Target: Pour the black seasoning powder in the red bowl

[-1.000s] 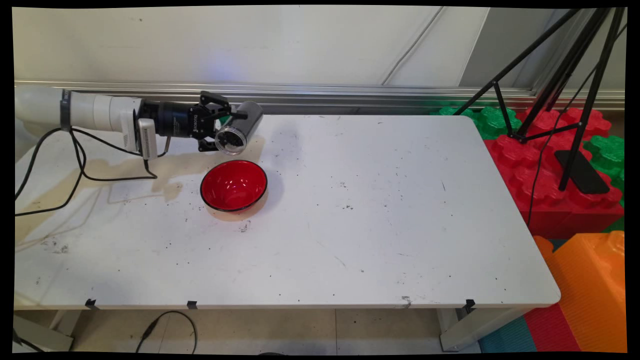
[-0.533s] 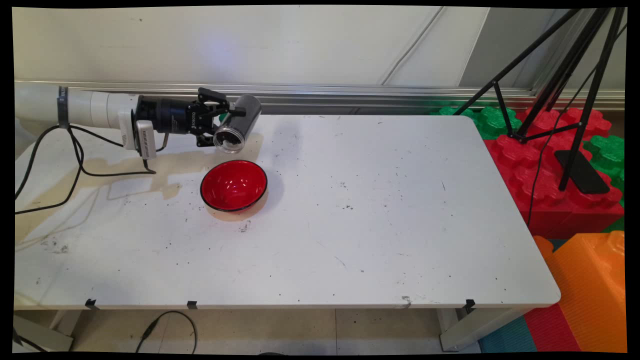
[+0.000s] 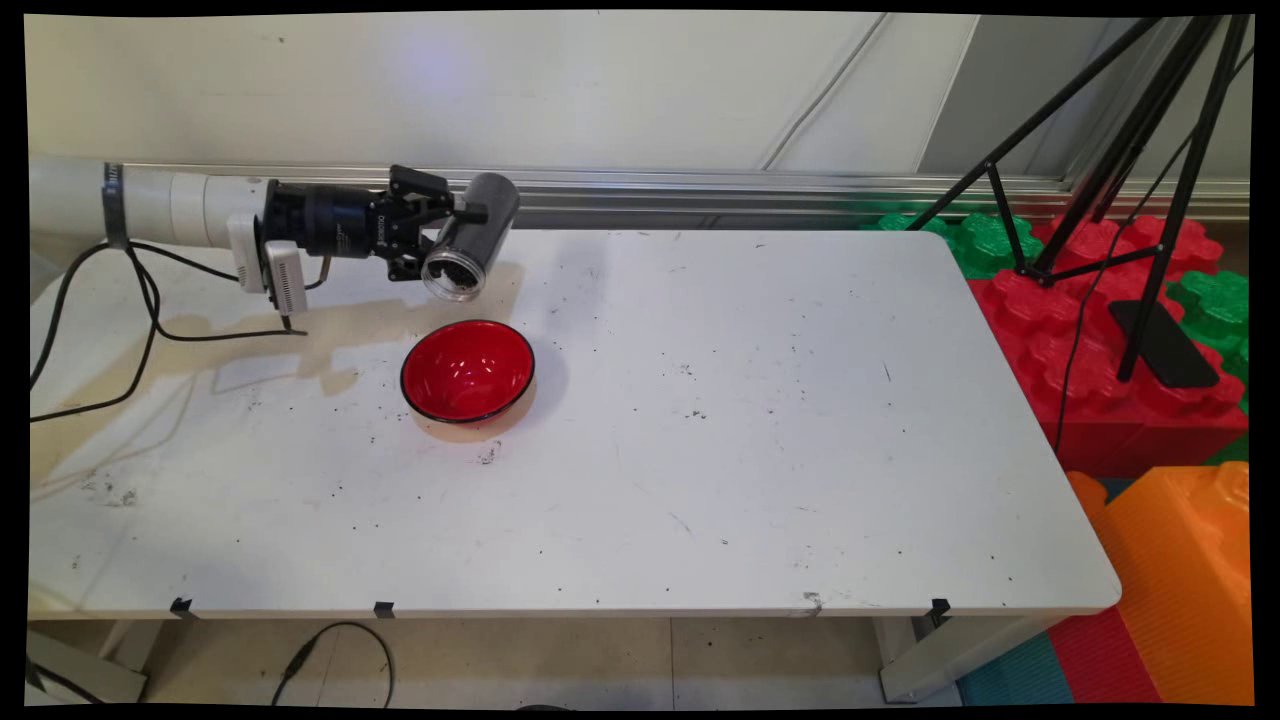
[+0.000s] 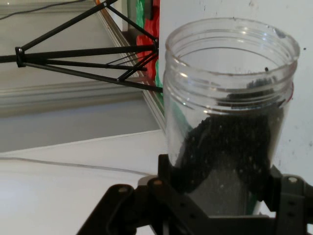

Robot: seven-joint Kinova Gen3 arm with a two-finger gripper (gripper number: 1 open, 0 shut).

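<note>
- The gripper [image 3: 452, 237] was clamped on a clear jar [image 3: 470, 240] of dark grains, which it held tilted above the table's [image 3: 800, 430] far left part, mouth pointing down and toward the near side.
- The red bowl [image 3: 467, 370] sat just below and in front of the jar's mouth, and it looked empty.
- The grains lay inside the jar; none was seen falling.

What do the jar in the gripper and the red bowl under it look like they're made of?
The jar looks like clear plastic: you see the dark granules through its wall, and its threaded rim is moulded. The gripper holds it tilted. The bowl seems glossy plastic or lacquerware, red inside with a black rim and bright highlights; which one can't be told.
</note>
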